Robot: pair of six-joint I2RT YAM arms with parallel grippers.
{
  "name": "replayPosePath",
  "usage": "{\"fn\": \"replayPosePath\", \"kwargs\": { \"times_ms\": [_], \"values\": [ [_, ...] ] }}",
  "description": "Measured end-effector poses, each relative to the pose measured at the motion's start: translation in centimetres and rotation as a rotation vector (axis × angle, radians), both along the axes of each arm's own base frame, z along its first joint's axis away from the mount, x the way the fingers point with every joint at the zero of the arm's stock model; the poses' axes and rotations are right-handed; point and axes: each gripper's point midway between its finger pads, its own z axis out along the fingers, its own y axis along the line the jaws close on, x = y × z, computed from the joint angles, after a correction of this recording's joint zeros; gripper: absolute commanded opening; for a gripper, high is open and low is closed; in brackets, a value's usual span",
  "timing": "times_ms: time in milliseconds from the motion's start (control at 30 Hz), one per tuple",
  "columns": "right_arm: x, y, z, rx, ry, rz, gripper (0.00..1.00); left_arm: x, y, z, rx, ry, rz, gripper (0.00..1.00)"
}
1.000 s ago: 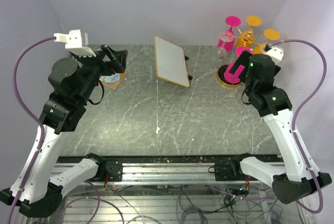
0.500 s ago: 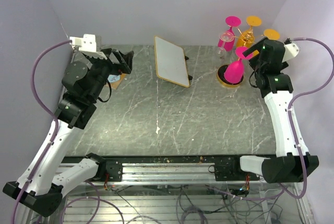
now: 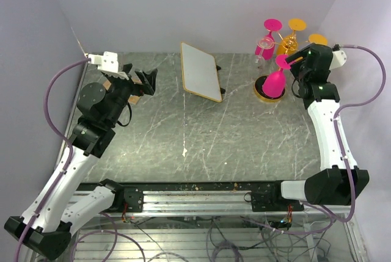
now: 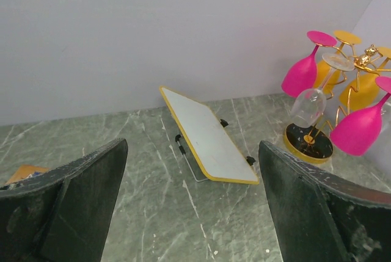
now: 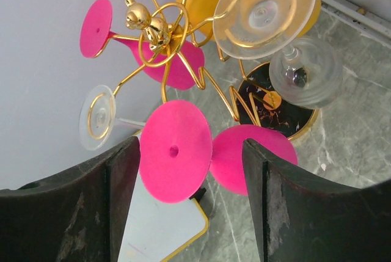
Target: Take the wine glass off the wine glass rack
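The gold wire wine glass rack (image 3: 288, 43) stands at the table's far right on a round dark base (image 3: 264, 95). Pink, orange and clear glasses hang upside down from it. The nearest pink wine glass (image 3: 275, 82) hangs at the front. My right gripper (image 3: 293, 60) is open beside its stem. In the right wrist view the rack top (image 5: 149, 22) shows above, and the pink glass's foot (image 5: 175, 150) lies between the fingers of my open right gripper (image 5: 190, 173), apart from both. My left gripper (image 3: 146, 79) is open and empty at the far left; the left wrist view (image 4: 192, 176) shows the rack (image 4: 360, 66) far off.
A white board with a yellow rim (image 3: 200, 71) leans on a wire stand at the back middle, also in the left wrist view (image 4: 208, 137). A small brown item (image 3: 133, 94) lies under the left gripper. A clear glass (image 5: 266, 8) hangs close to the pink one. Walls close off the back and right.
The right arm has reached out to the rack, bringing its open gripper around the front pink glass's foot. The left arm has come down a little.
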Motion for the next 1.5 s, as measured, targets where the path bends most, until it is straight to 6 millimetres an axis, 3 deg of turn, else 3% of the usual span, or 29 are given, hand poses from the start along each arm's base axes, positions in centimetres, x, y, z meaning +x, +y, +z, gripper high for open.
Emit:
{"fn": "replayPosePath", "kwargs": {
  "times_ms": [367, 667, 1033, 1500],
  "values": [
    [1.0, 0.1, -2.2, 0.027, 0.03, 0.006, 0.49, -0.4, 0.7, 0.5, 0.006, -0.028, 0.026, 0.98],
    [1.2, 0.3, -2.7, 0.055, 0.03, 0.006, 0.38, -0.4, 0.8, 0.5, 0.01, -0.03, 0.027, 0.98],
    [1.3, 0.0, -2.3, 0.075, 0.009, -0.02, 0.2, -0.7, 1.0, 0.8, 0.008, -0.04, 0.03, 0.98],
    [1.3, -0.1, -0.3, 0.122, -0.052, -0.046, 0.01, -0.7, 1.0, 0.7, 0.008, -0.039, 0.03, 0.98]
  ]
}}
